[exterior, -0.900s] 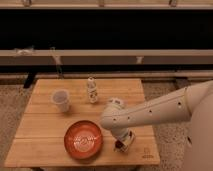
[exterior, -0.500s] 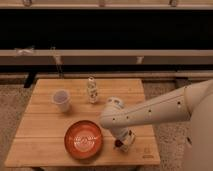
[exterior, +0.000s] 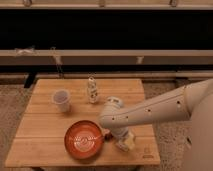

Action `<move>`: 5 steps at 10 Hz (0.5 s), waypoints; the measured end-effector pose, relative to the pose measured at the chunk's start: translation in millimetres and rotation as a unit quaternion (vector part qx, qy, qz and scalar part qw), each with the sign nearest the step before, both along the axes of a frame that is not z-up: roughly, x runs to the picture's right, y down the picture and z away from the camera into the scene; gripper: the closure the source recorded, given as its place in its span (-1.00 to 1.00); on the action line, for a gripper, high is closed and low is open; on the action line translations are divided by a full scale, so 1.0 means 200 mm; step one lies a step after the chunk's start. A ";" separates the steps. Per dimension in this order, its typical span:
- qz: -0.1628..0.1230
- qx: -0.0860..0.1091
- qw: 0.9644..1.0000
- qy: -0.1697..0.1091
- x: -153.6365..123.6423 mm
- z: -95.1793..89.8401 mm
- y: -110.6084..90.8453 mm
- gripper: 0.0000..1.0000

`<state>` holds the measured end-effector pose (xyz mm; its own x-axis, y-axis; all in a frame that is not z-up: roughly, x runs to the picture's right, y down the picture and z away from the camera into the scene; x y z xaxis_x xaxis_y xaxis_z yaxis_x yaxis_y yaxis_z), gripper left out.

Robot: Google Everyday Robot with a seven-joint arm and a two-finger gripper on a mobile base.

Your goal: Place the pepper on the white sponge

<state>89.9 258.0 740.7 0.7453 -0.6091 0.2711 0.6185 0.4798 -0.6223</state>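
Note:
The white sponge [exterior: 128,142], a pale cream block, lies near the table's front edge, right of the orange-red bowl. My gripper [exterior: 120,138] points down right over the sponge's left part and hides some of it. A small dark red bit, the pepper [exterior: 107,135], peeks out at the gripper's left side, between the bowl's rim and the sponge. I cannot tell whether the pepper rests on the sponge or whether the gripper touches it.
A large orange-red bowl [exterior: 83,140] sits at the front centre of the wooden table [exterior: 45,145]. A clear plastic cup [exterior: 61,100] stands at the back left and a small white bottle [exterior: 92,90] at the back centre. My arm [exterior: 160,112] reaches in from the right.
The arm and gripper have stayed over the sponge with hardly any shift. Bowl, cup and bottle are where they were.

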 end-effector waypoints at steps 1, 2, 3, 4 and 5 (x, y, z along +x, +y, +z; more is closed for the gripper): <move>0.000 0.002 1.000 0.000 0.00 -0.01 -0.01 -0.60; 0.000 0.009 1.000 -0.003 0.00 -0.03 -0.04 -0.60; 0.002 0.009 1.000 -0.003 0.00 -0.03 -0.04 -0.60; 0.001 0.010 1.000 -0.003 0.00 -0.03 -0.04 -0.60; 0.000 0.010 1.000 -0.004 -0.01 -0.03 -0.04 -0.60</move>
<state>88.7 249.7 735.1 0.7433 -0.6142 0.2651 0.6235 0.4926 -0.6071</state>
